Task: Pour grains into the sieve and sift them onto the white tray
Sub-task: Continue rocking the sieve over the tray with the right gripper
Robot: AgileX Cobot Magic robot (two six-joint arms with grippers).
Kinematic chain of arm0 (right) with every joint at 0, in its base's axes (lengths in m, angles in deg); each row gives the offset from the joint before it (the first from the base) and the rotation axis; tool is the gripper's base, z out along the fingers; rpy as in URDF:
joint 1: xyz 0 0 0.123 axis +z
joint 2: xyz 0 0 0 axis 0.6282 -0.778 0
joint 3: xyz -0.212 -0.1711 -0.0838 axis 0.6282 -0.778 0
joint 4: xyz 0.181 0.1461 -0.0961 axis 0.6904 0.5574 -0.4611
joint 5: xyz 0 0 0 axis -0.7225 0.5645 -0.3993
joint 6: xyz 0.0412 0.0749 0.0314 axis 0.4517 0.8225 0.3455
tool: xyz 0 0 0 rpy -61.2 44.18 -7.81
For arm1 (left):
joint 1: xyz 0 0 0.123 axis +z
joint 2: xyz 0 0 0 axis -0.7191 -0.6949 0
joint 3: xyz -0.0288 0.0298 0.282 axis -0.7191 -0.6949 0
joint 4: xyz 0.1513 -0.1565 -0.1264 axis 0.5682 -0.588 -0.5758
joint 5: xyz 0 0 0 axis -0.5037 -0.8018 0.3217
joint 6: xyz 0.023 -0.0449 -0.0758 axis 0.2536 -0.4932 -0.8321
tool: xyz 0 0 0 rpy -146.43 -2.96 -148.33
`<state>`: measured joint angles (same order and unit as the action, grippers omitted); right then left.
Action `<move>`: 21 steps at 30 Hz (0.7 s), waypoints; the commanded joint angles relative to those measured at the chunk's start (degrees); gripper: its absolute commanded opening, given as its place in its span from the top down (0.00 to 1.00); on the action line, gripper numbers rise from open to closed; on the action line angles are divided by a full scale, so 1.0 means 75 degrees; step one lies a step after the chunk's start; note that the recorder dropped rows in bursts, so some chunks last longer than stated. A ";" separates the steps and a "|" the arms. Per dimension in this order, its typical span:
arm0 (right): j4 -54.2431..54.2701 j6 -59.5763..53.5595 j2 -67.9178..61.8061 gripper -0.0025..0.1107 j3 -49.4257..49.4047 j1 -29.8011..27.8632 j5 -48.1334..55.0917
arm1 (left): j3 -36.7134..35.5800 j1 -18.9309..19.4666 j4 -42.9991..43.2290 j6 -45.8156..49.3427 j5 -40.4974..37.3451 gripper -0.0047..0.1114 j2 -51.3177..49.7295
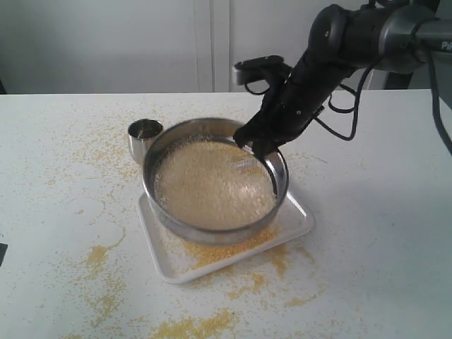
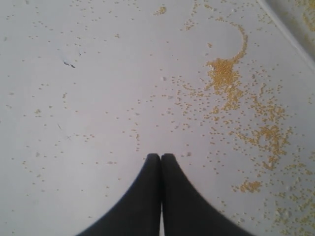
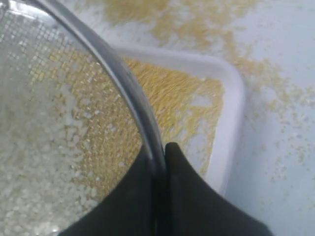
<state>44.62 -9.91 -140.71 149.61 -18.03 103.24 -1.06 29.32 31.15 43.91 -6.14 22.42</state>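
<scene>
Key relation: the sieve is gripped at the far-right part of its rim by the right pincer, so the rest of the sieve spreads from the pincer toward the near left, above the white tray.
Right pincer: clenched on the sieve's thin steel wall, one finger inside and one outside, as seen in the right wrist view.
Left pincer: pressed shut on nothing, above the tabletop with loose grains scattered below; it is not seen in the exterior view.
Nearer arm: the right one is judged the working arm.
Sieve contact: whether it rests on the tray or is held just above cannot be told.
Tray axis: the long side runs from near left to right.
Grains: a pale, coarse layer is spread over the mesh; fine yellow meal is seen on the tray beneath.
Cup: a small steel one stands upright just beside the sieve's far-left wall.
</scene>
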 commanded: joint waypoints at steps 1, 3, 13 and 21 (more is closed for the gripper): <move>-0.0596 0.2559 0.0122 0.98 0.0036 -0.0135 -0.0357 | 0.0073 -0.0006 -0.0023 -0.0041 -0.0087 0.96 0.0020; -0.0276 0.2435 0.0122 0.98 0.0036 -0.0135 -0.0334 | 0.0073 -0.0006 -0.0023 -0.0041 -0.0087 0.96 0.0020; -0.0158 0.2374 0.0062 0.98 0.0036 0.0037 -0.0228 | 0.0073 -0.0006 -0.0023 -0.0041 -0.0087 0.96 0.0020; 0.0020 0.0727 -0.0031 0.98 0.0036 0.0178 0.0163 | 0.0073 -0.0006 -0.0023 -0.0041 -0.0087 0.96 0.0020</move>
<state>42.03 6.31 -141.60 149.43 -17.23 101.80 -1.06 29.32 31.15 43.91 -6.14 22.42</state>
